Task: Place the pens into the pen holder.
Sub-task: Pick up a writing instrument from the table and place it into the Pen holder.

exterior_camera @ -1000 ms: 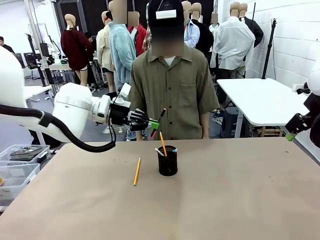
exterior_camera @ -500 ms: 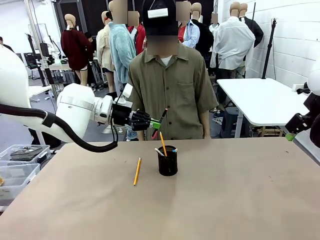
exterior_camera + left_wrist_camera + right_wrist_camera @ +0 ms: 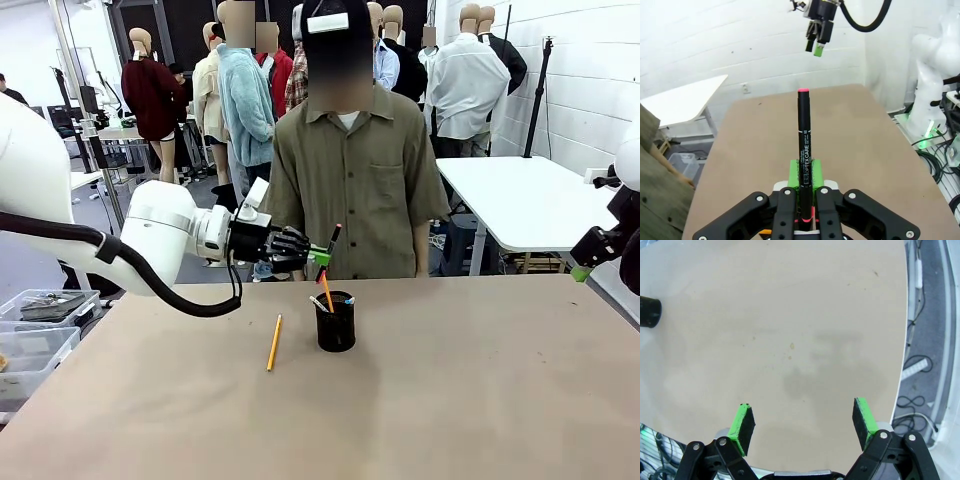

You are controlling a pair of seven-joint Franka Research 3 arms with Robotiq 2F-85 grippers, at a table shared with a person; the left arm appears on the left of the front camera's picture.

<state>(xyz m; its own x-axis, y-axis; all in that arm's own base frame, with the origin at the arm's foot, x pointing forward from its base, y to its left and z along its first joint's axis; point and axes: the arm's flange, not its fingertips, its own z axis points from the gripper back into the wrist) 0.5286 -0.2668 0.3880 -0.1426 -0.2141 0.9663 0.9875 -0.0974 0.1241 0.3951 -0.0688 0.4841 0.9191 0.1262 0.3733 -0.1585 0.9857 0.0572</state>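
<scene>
Pen (image 3: 331, 238), black with red ends: clamped in the left tool (image 3: 320, 257), jaws shut tight on its lower half, upper end leaning to the right. Hangs just above the holder (image 3: 336, 322) and a little to its left. Holder near the middle of the desk (image 3: 480, 400), already carrying an orange pencil (image 3: 326, 288) and a whitish pen (image 3: 318, 303). Yellow pencil (image 3: 274, 342) flat on the desk, just left of the holder. Right tool (image 3: 578, 272) wide open, empty, parked well off at the right edge.

To do this step well, probably: shift right until centred over the rim, swing the pen nearer upright, lower its bottom end inside the holder clear of the two sticks there, then open. Risk: clipping the rim or the orange pencil and tipping the holder.
</scene>
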